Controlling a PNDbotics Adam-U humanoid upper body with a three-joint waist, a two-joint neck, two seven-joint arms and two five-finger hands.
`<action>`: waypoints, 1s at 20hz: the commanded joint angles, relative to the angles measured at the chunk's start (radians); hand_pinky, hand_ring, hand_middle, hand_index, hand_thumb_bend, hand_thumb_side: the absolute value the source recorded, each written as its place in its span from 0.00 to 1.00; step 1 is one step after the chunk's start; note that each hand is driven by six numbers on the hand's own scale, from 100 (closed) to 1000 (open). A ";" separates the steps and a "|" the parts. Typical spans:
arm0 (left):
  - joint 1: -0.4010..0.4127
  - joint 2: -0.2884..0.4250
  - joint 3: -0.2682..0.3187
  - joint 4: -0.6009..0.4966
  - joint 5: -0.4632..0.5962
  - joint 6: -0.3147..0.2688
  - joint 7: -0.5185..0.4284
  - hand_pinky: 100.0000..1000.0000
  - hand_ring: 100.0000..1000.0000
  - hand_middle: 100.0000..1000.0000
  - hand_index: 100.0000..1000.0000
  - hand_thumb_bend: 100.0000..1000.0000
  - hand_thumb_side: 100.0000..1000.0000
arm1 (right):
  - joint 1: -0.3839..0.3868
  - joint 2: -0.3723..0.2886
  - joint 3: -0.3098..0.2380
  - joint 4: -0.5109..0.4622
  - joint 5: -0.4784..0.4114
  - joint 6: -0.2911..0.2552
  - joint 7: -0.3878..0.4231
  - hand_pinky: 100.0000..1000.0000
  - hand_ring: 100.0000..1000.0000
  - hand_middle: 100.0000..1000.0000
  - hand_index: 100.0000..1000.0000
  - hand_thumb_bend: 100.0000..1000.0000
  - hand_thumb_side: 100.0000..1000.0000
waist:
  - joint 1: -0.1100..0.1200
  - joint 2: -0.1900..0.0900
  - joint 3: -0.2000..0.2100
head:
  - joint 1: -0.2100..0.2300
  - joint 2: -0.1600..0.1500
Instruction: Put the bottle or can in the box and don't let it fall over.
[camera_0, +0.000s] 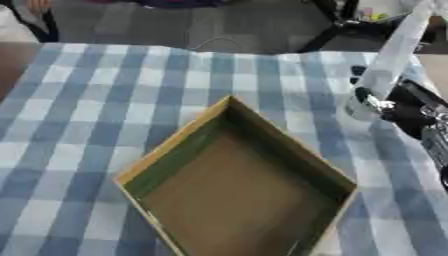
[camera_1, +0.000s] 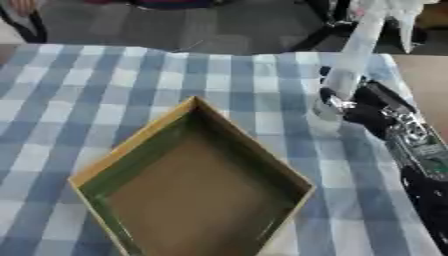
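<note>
**Tall bottle held beside the empty box**

Right eye view shows the right hand (camera_1: 372, 112) at about 3 o'clock, its dark fingers curled around the bottom of a tall, pale bottle (camera_1: 354, 55). The bottle leans a bit and stands up high, just beside the box (camera_1: 188, 192). The box sits open and empty on the checked tabletop (camera_1: 79, 95), one corner pointing to 12 o'clock. The left hand is not seen.

The bottle is long and held low down, so it could tip. If it bumps the box wall going in, or lands slanted, it may fall over.
</note>
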 joint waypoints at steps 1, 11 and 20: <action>-0.002 0.014 0.011 -0.018 0.000 -0.003 0.001 1.00 0.60 0.75 0.91 0.02 0.57 | -0.006 -0.019 0.002 -0.011 -0.012 0.018 -0.001 0.88 1.00 1.00 0.28 0.00 0.12 | 0.002 -0.024 0.000 | 0.001 -0.008; 0.000 0.014 0.013 -0.018 0.002 -0.002 0.003 1.00 0.60 0.75 0.91 0.01 0.57 | -0.002 -0.024 0.003 -0.039 -0.008 0.040 0.003 0.89 1.00 1.00 0.06 0.00 0.00 | 0.002 -0.031 -0.003 | 0.003 -0.005; 0.004 0.015 0.014 -0.017 0.004 -0.002 0.004 1.00 0.60 0.75 0.90 0.01 0.57 | 0.002 -0.031 0.000 -0.063 0.000 0.066 0.010 0.90 1.00 1.00 0.03 0.00 0.00 | 0.002 -0.038 -0.008 | 0.006 0.001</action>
